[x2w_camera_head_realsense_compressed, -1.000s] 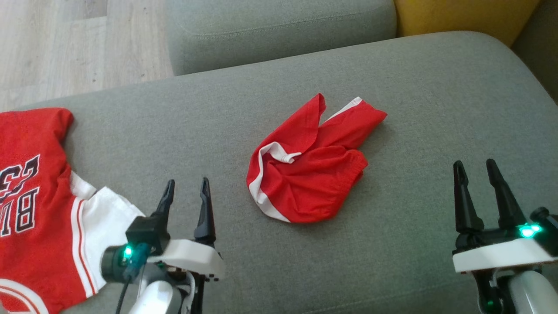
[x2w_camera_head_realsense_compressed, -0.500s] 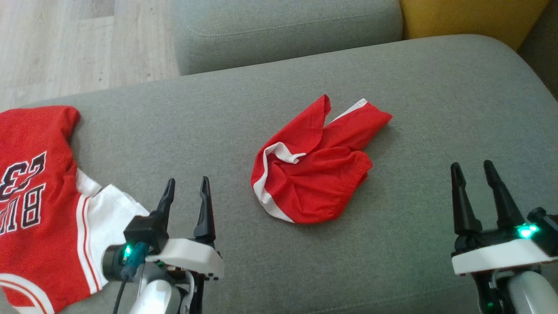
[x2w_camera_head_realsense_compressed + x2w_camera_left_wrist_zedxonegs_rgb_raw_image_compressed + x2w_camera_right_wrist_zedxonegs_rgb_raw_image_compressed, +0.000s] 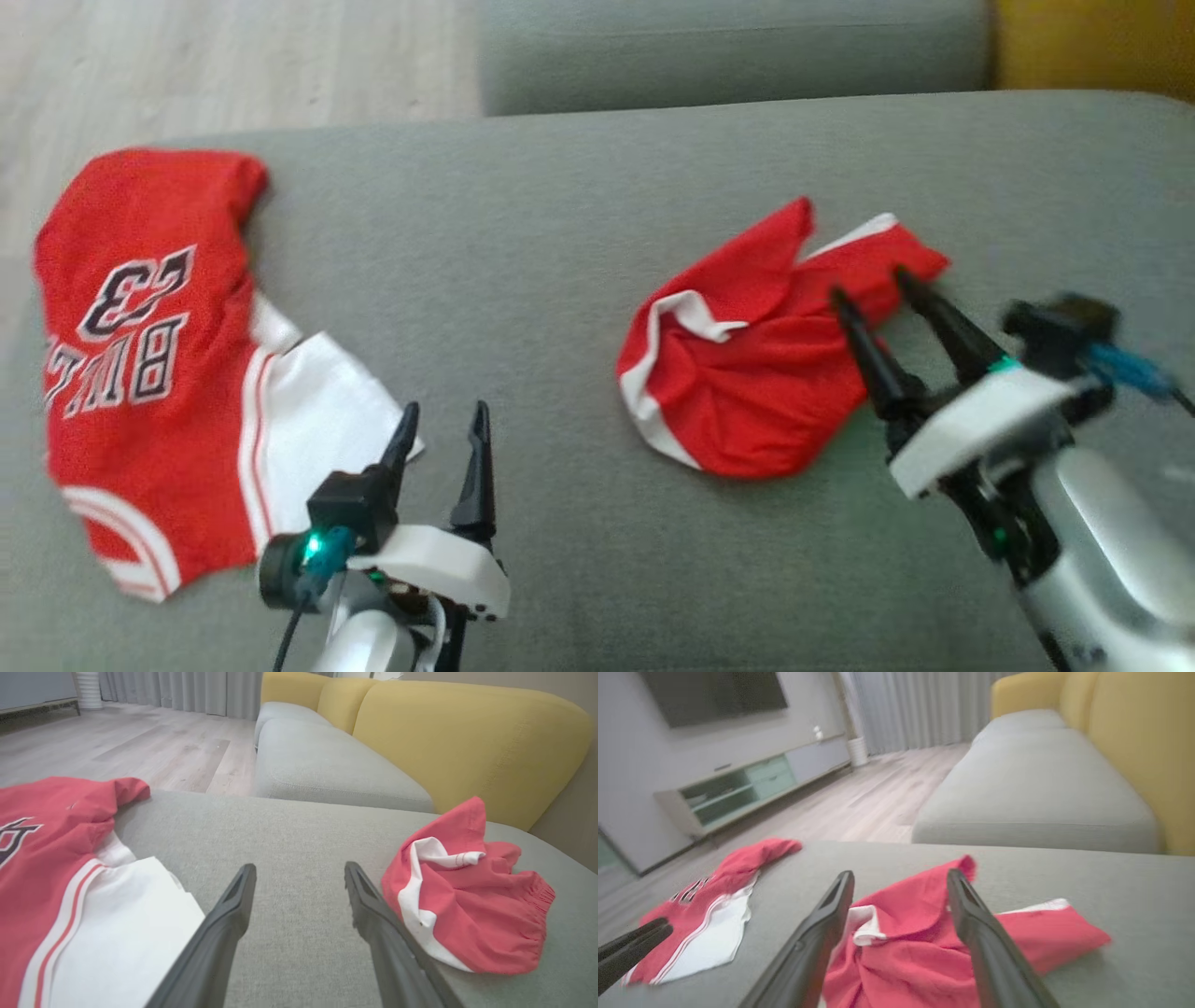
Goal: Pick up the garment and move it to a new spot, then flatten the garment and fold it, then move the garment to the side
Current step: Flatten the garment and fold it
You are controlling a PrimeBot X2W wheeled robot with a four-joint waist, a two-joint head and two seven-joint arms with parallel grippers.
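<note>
Currently catalogued, tool outward.

Item 1, right gripper: centre right of the head view. Its 2 dark fingers are spread and hold nothing. The tips hang over the right edge of the garment, but blur hides whether they touch the cloth.

Item 2, left gripper: lower centre-left. Fingers likewise parted and empty, over bare cushion between the 2 cloths.

Item 3, garment: red shorts with white trim, crumpled in a heap right of centre on the grey sofa cushion. The gathered elastic waistband runs along the heap's right side. 1 leg points to the upper right, and a white-edged hem is turned over at the left.

Handling, as judged: light, limp and thin, so it will sag from any pinch. Not fragile. Smooth cloth may slip from narrow fingers if only 1 layer is caught. Best hold is the waistband or a trimmed hem, where seams add bulk.

Item 4, jersey: red and white, numbered, at the left of the frame, well apart from the shorts.
</note>
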